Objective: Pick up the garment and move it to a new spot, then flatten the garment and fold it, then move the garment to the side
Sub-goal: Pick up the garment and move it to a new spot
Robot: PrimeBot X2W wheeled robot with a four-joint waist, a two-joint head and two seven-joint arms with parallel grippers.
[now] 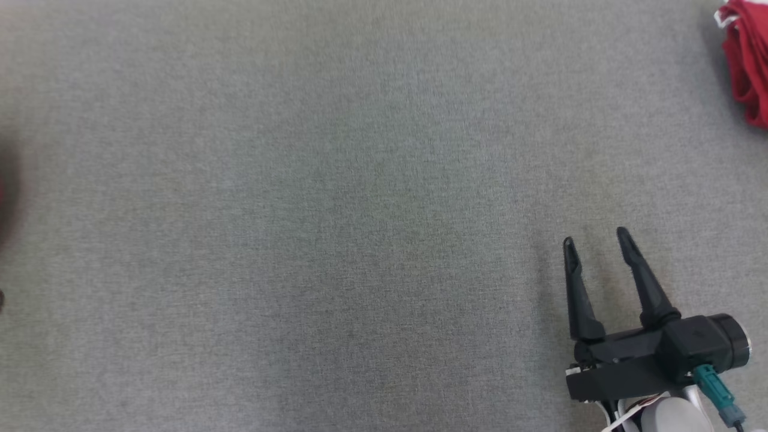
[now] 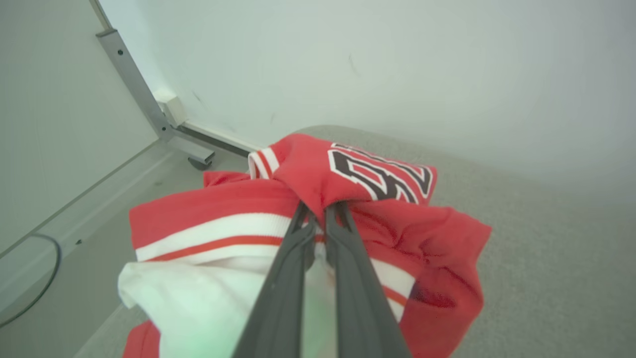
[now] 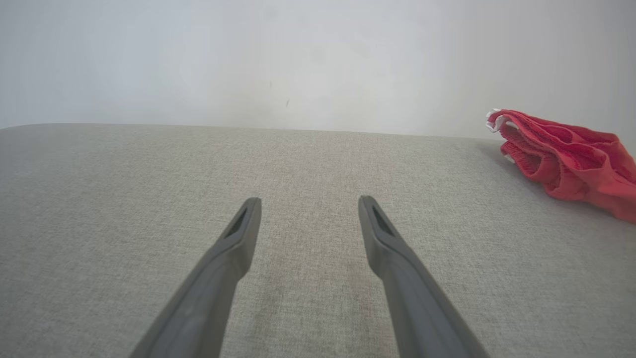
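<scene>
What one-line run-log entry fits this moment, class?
stage: pickup | left gripper: shut on red-and-white garment | right gripper: open, empty, over grey surface | second red garment: far right, untouched

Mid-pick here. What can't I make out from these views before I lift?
Jersey, left wrist view: print folded over, unreadable; fold covers the left hand's tips; bottom edge cuts its lower part.
Red cloth, head view: right edge cuts it, full shape unknown.
Reddish smear, head view's left edge: blurred, unidentifiable.
</scene>
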